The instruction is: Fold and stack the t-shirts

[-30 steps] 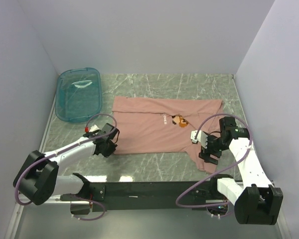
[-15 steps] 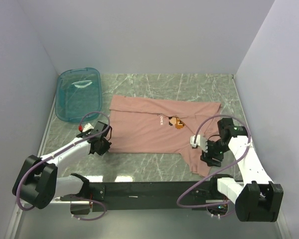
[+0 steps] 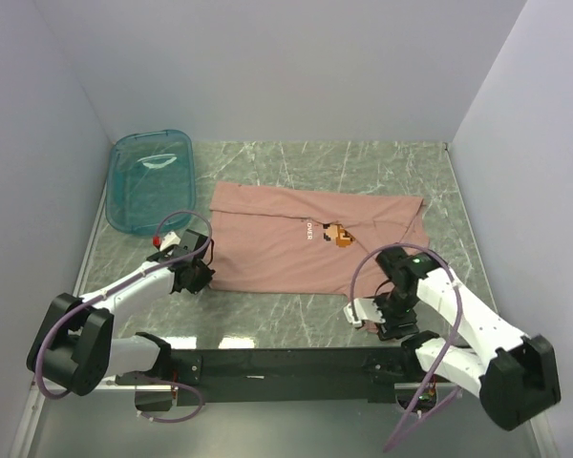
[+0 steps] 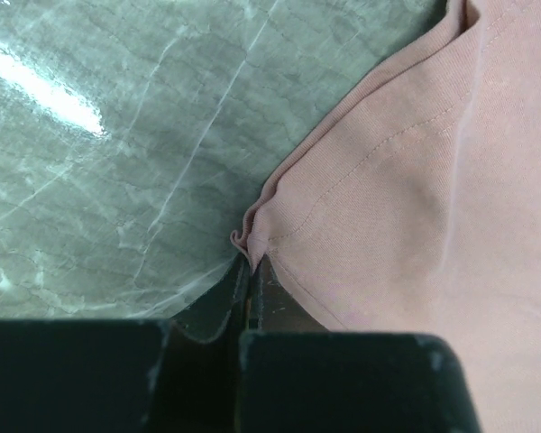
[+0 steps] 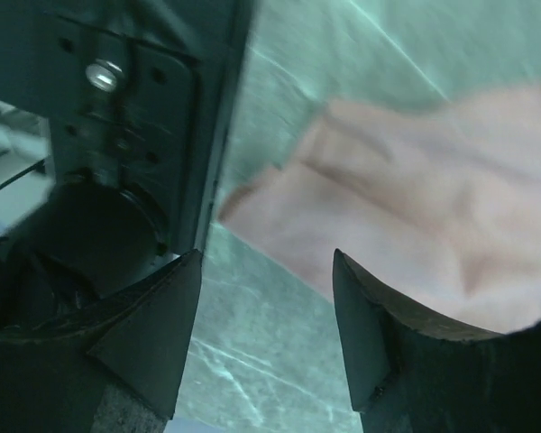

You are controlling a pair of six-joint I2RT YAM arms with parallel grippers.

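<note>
- Top view: the dusty-pink t-shirt lies with its far side folded in, print up, about the middle of the bench. A teal tub stands in the far-left corner, apart from it. The left fingers are at the shirt's near-left corner. The right fingers are low by the near edge of the bench, at the shirt's near-right part, which the arm partly hides.
- Left wrist view: the left fingers are pressed together on the hem corner of the t-shirt, and a small pucker of cloth stands at their tips.
- Right wrist view: the right fingers stand wide apart and hold nothing. A blurred edge of the t-shirt lies beyond the gap, on the bench.
- I judge the step to be taking both near corners for the next fold, and only the left side has cloth. The next move calls for the right fingers to come down over the cloth edge and pinch it.
</note>
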